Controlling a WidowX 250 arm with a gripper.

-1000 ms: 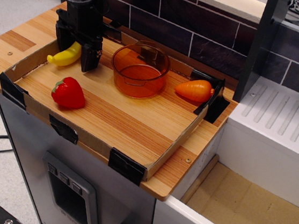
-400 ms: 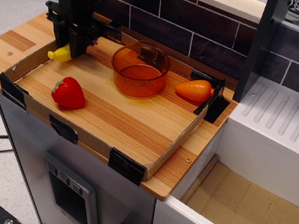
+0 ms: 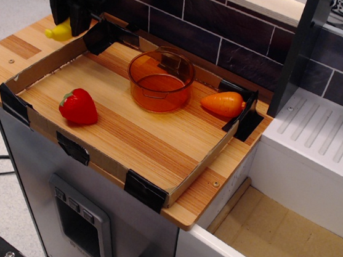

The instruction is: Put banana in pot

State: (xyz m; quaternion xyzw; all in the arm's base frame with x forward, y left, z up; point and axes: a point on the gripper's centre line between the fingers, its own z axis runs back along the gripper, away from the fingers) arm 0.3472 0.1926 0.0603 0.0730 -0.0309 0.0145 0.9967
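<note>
- Nearest, red bell pepper (image 3: 78, 106) lying on the wooden tray (image 3: 145, 141), toward its front left.
- Further back, pot (image 3: 160, 79) upright on the tray boards, nothing visible through its amber walls.
- Right of the pot, orange carrot (image 3: 222, 103) close by the black corner clip (image 3: 243, 109).
- Farthest, at the top left, black gripper (image 3: 69, 21) raised over the tray's rear left corner, fingers pressed onto the banana (image 3: 59, 30).
- Only the banana's yellow end visible left of the fingers, well apart from the pot.
</note>
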